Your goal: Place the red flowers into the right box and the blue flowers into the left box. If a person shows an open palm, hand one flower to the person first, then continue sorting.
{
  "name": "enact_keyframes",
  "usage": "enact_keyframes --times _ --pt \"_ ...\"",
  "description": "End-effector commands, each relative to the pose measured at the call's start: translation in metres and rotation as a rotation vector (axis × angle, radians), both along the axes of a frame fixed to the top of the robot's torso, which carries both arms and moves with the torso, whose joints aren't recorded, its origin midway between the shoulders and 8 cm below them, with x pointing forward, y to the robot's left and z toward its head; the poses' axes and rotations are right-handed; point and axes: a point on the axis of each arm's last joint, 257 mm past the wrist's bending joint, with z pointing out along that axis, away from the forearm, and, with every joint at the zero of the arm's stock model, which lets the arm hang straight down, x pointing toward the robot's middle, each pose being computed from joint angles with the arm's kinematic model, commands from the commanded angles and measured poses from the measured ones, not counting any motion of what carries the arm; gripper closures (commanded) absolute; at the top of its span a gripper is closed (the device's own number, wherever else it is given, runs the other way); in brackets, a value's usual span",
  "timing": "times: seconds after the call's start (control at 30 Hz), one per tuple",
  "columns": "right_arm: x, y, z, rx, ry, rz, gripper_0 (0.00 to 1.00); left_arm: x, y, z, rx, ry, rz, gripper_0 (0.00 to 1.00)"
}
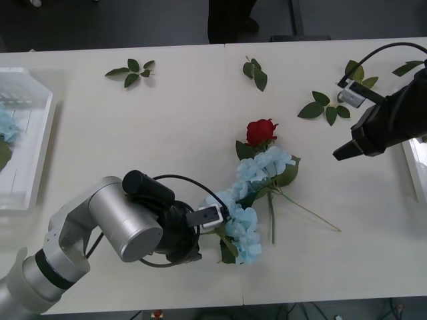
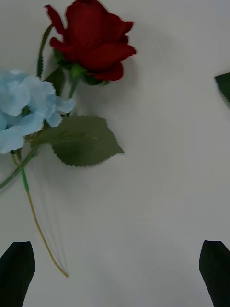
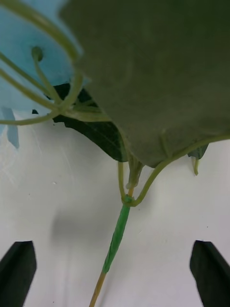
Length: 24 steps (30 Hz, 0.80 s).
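Observation:
A red flower point(image 1: 260, 131) lies mid-table, its head against a heap of blue flowers point(image 1: 270, 163) that trails down to another blue head point(image 1: 243, 230). My left gripper point(image 1: 203, 230) is low at the heap's near end and open; a green-taped stem point(image 3: 115, 235) runs between its fingers point(image 3: 17, 271) under a large leaf point(image 3: 158, 72). My right gripper point(image 1: 341, 153) hovers open to the right of the heap, over bare table, with the red flower point(image 2: 93, 41) and a blue head point(image 2: 24, 110) ahead of it. The left box point(image 1: 27, 133) holds a blue flower point(image 1: 5, 127). The right box point(image 1: 417, 167) sits at the right edge.
Loose green leaf sprigs lie along the back of the table: one at back left point(image 1: 131, 71), one at back middle point(image 1: 255, 72), and others near the right arm point(image 1: 325, 107). The white table point(image 1: 133, 147) is bare between the left box and the heap.

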Motion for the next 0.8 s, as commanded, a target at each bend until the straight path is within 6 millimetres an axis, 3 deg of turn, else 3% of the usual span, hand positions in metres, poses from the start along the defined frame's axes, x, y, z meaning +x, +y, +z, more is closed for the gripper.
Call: enact_keyframes --times 0.03,0.2,0.63,0.8 --pt "-0.022 -0.006 -0.012 -0.033 -0.010 0.040 0.00 0.007 -0.027 0.016 -0.049 -0.029 0.005 0.99" --pt "-0.039 0.009 -0.025 -0.081 -0.013 0.113 0.00 0.009 -0.028 0.017 -0.052 -0.031 0.015 1.00" --pt "-0.057 0.057 -0.079 -0.086 -0.045 0.113 0.00 0.014 -0.028 0.020 -0.068 -0.045 0.041 1.00" --pt "-0.063 0.069 -0.087 -0.090 -0.037 0.119 0.00 0.023 -0.018 0.044 -0.085 -0.092 0.051 1.00"
